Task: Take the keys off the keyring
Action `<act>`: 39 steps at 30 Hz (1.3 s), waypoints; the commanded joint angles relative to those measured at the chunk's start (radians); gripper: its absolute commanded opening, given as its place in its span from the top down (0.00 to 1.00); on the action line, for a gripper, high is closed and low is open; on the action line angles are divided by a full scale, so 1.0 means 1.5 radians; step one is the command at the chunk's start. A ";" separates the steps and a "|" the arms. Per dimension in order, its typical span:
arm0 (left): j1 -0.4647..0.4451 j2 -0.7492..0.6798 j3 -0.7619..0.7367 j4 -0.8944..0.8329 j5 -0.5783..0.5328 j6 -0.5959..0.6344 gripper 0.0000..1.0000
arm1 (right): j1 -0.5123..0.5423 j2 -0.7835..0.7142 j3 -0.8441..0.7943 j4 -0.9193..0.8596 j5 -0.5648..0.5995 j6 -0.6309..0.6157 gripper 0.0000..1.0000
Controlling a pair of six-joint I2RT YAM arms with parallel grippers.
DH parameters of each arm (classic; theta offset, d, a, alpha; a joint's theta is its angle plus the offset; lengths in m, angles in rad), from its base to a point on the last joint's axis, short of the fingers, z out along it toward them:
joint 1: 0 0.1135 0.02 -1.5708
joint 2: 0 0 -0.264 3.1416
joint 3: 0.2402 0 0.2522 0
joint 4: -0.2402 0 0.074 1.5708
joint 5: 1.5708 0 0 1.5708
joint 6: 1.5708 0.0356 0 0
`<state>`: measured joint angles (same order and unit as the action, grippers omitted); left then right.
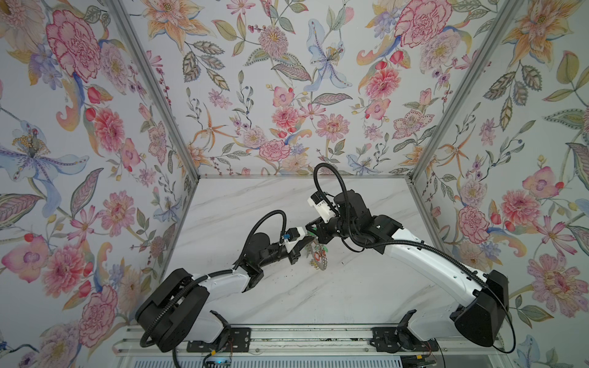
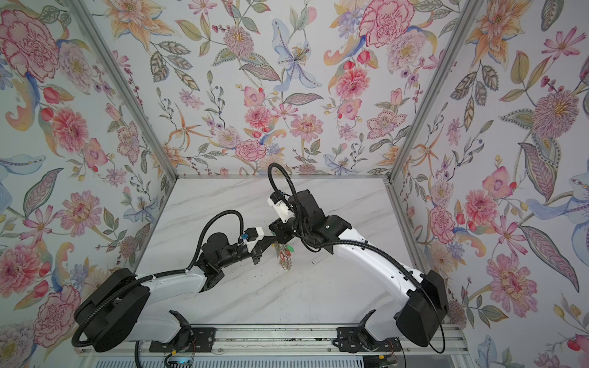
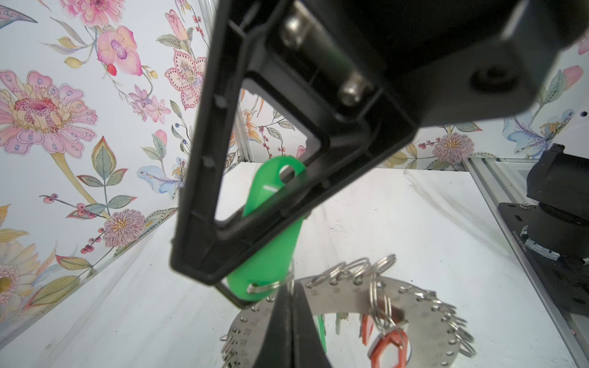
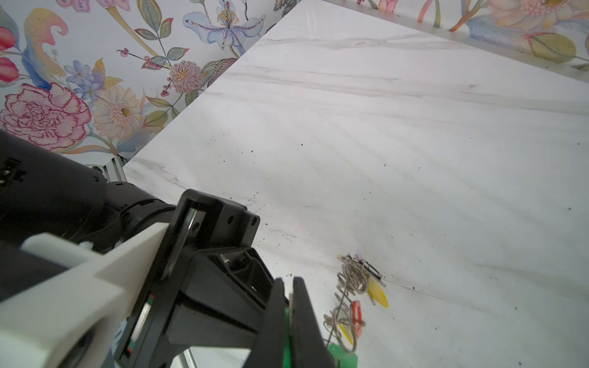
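Clamping left claw [image 3: 290, 298], closed on keyring [image 3: 342, 296]

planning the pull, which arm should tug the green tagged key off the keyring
Right. The right gripper is shut on the green tag, so it can probably pull straight away. The left gripper clamps the keyring at its rim and is better left holding it steady.

In both top views the keys [image 1: 317, 255] [image 2: 285, 256] are too small to count. The left wrist view cuts off the keyring [image 3: 420, 318], partly hidden behind the left gripper [image 3: 291, 291].
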<state>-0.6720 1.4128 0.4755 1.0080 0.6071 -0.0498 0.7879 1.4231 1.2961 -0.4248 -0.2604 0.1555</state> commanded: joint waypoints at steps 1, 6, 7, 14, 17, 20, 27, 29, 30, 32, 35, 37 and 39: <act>-0.015 0.030 -0.007 0.071 0.092 -0.047 1.00 | 0.018 0.005 0.065 0.093 -0.030 -0.020 1.00; -0.012 0.050 -0.027 0.167 0.101 -0.099 1.00 | 0.018 0.015 0.080 0.085 -0.022 -0.029 0.93; -0.012 0.054 -0.031 0.180 0.105 -0.107 1.00 | 0.018 0.016 0.081 0.085 -0.022 -0.029 0.91; -0.010 0.052 -0.060 0.246 0.095 -0.134 1.00 | 0.017 0.026 0.096 0.081 -0.023 -0.030 0.77; -0.009 0.042 -0.064 0.245 0.091 -0.135 1.00 | 0.019 0.025 0.102 0.076 -0.021 -0.032 0.75; -0.008 0.036 -0.068 0.253 0.090 -0.139 1.00 | 0.018 0.017 0.099 0.070 -0.004 -0.039 0.72; -0.004 0.027 -0.078 0.261 0.084 -0.146 1.00 | -0.005 -0.057 0.014 0.056 0.005 -0.055 0.74; -0.003 0.023 -0.082 0.263 0.080 -0.147 1.00 | -0.024 -0.089 -0.034 0.056 -0.030 -0.057 0.74; -0.002 0.021 -0.085 0.270 0.078 -0.150 1.00 | -0.034 -0.108 -0.060 0.056 -0.042 -0.056 0.74; 0.001 0.022 -0.090 0.284 0.076 -0.158 1.00 | -0.048 -0.143 -0.106 0.056 -0.061 -0.052 0.75; 0.006 0.031 -0.092 0.299 0.077 -0.167 1.00 | -0.066 -0.190 -0.173 0.054 -0.094 -0.038 0.78; 0.006 0.039 -0.091 0.306 0.078 -0.170 1.00 | -0.072 -0.218 -0.211 0.054 -0.097 -0.029 0.78; 0.008 0.047 -0.092 0.320 0.078 -0.178 1.00 | -0.079 -0.231 -0.240 0.054 -0.104 -0.023 0.74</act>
<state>-0.6724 1.4784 0.3359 1.3651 0.7261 -0.2886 0.6792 1.1030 0.9802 -0.3401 -0.3698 0.1047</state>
